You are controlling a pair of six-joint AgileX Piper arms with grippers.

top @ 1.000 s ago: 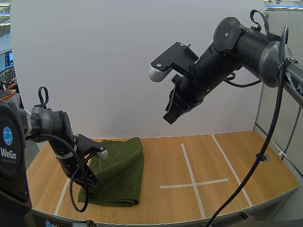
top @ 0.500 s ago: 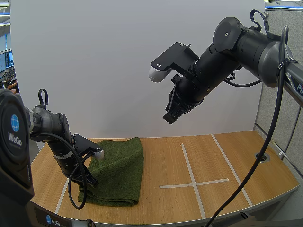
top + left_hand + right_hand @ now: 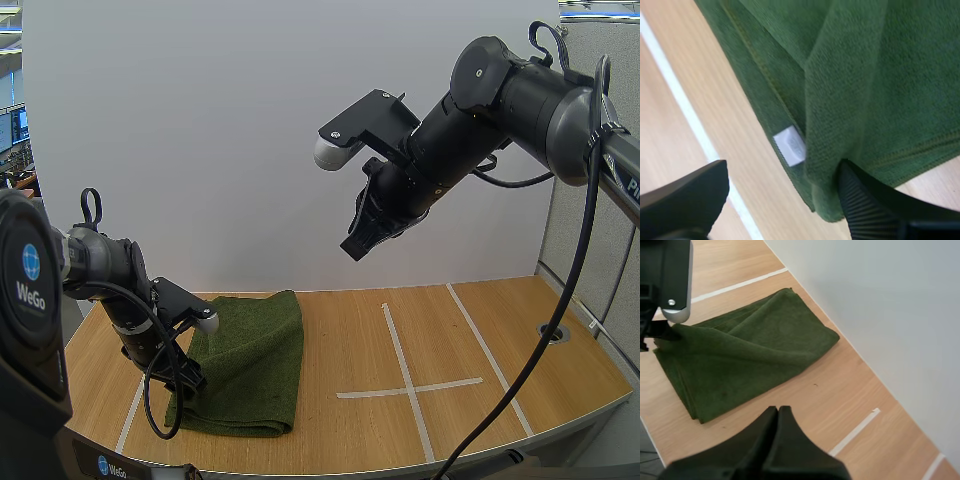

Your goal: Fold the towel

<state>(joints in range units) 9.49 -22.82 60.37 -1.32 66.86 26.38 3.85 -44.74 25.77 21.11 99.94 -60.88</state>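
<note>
A dark green towel (image 3: 250, 360) lies folded in half on the left of the wooden table (image 3: 340, 440), its fold towards the middle. My left gripper (image 3: 186, 384) is low at the towel's near left corner. In the left wrist view its fingers stand wide apart, so the left gripper (image 3: 782, 175) is open. The towel (image 3: 865, 75) has its layered edge and a white label (image 3: 790, 145) lying between them, against the ribbed finger (image 3: 860, 210). My right gripper (image 3: 352, 250) hangs shut high above the table's middle. Seen from its wrist, the right gripper (image 3: 777, 412) is one dark wedge above the bare wood.
White tape lines form a cross (image 3: 405, 385) on the right half of the table, and another strip (image 3: 130, 415) runs along the towel's left side. A round hole (image 3: 552, 330) sits near the table's right edge.
My left gripper has gone from shut on the towel's corner to open, and the corner now lies on the table. The right arm has hardly moved.
</note>
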